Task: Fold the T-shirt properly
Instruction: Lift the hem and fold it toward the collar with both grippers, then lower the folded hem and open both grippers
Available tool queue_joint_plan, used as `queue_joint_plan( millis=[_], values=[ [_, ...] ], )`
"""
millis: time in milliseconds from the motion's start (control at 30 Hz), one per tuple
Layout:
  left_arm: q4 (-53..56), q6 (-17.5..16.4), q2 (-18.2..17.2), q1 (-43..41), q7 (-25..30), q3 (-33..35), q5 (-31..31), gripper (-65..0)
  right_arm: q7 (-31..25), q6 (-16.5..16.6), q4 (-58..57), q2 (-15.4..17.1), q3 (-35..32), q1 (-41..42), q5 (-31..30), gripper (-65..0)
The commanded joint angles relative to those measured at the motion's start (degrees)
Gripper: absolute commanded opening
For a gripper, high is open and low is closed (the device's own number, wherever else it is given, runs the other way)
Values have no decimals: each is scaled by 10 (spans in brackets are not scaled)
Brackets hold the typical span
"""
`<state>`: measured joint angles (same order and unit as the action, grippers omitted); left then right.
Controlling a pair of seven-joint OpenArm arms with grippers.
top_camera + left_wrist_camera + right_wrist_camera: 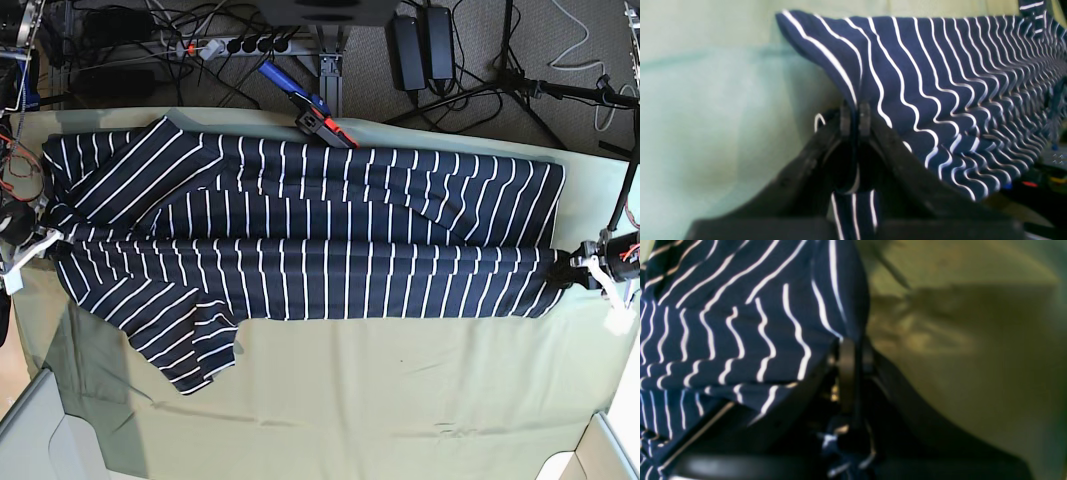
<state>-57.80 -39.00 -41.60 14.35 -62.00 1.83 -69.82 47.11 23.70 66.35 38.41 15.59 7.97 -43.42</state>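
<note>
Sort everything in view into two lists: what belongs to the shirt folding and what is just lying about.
Belongs to the job:
T-shirt
left claw, shut on the shirt
right claw, shut on the shirt
pale green cloth underneath

Lying about:
blue-handled tool
power strip
power adapters

No text, label, brand, number or sign can be read in any view.

Base overhead; 2 blurry wrist views, apparently close, share the T-shirt [300, 255].
</note>
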Motion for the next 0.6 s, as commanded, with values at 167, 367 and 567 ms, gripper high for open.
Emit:
queue_joint_plan(
  millis=[167,367,567],
  values=[
    [-8,-10,-26,-6,-12,-5,-30,-650,1,30,11,29,32,-19,-19,-650],
    [-9,-10,-30,-12,-56,-5,-84,-650,1,32,13,37,35,-41,-20,-650],
    [-10,-10,-40,-30,-56,-5,-111,-650,-2,32,13,36,35,-50,-20,-650]
  ],
)
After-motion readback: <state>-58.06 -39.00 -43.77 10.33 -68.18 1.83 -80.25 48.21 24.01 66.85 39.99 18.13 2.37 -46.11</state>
